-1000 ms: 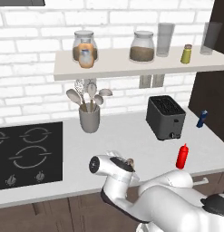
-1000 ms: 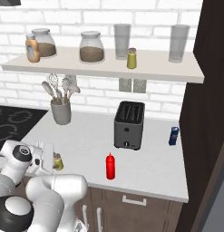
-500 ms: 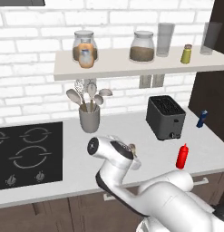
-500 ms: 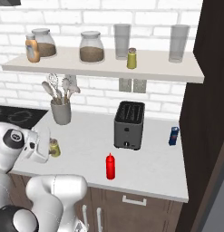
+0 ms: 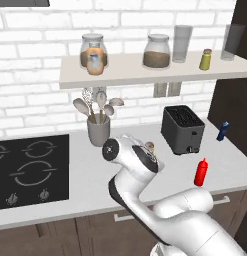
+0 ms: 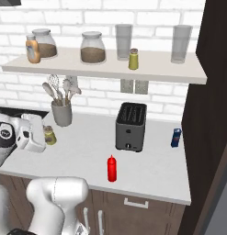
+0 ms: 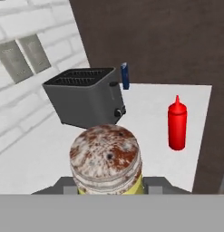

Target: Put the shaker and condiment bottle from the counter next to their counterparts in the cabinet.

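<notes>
Above counter, end effector (image 6: 47,137) clamps shaker (image 6: 50,135); hand view best shows speckled cap.

The small yellow-green shaker (image 7: 106,163) wears a rough-looking, mottled brown-and-white cap like speckled metal or stone, while the slim red squeeze bottle (image 7: 177,123) to the right of the dark grey boxy toaster (image 7: 84,97) looks like smooth, slightly glossy plastic. That toaster has a matt, brushed-metal look and stands on a smooth, matt pale counter (image 5: 90,175). Above the toaster, the pale beige slab shelf (image 5: 145,74) is flat and matt against a white brick wall (image 5: 35,60) of rough courses, and it carries clear glass jars (image 5: 157,51) and tumblers (image 5: 182,44).
</notes>
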Robot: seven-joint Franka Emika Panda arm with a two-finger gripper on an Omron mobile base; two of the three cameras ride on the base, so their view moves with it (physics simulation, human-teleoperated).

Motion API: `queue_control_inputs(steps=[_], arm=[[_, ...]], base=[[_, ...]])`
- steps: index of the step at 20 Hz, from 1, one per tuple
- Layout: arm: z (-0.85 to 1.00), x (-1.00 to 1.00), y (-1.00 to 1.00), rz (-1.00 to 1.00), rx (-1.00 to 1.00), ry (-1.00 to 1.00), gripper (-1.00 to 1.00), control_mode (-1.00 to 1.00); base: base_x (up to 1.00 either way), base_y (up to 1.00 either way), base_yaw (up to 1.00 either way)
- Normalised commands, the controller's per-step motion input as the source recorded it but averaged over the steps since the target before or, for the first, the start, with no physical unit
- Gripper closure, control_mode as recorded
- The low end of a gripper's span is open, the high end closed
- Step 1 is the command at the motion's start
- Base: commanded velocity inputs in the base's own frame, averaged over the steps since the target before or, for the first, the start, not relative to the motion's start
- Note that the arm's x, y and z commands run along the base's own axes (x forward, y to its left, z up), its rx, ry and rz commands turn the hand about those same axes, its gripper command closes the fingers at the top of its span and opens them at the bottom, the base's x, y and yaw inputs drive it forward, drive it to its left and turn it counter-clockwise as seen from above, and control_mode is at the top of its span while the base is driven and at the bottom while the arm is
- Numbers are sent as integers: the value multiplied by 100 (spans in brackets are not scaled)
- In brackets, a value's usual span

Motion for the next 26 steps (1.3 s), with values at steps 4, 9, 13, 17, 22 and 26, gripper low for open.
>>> queue_control_inputs(steps=[4, 9, 13, 17, 22, 26], arm=[[65, -47, -22, 21, 0, -15, 100, -100], [66, -62, -21, 19, 0, -18, 100, -100], [71, -49, -31, 15, 0, -15, 100, -100], [84, -17, -42, 10, 0, -5, 100, -100], [76, -21, -47, 8, 0, -3, 100, -100], [79, -17, -54, 4, 0, 0, 100, -100]], base=[[0, 0, 0], [0, 0, 0], [0, 0, 0], [0, 0, 0], [0, 0, 0], [0, 0, 0]])
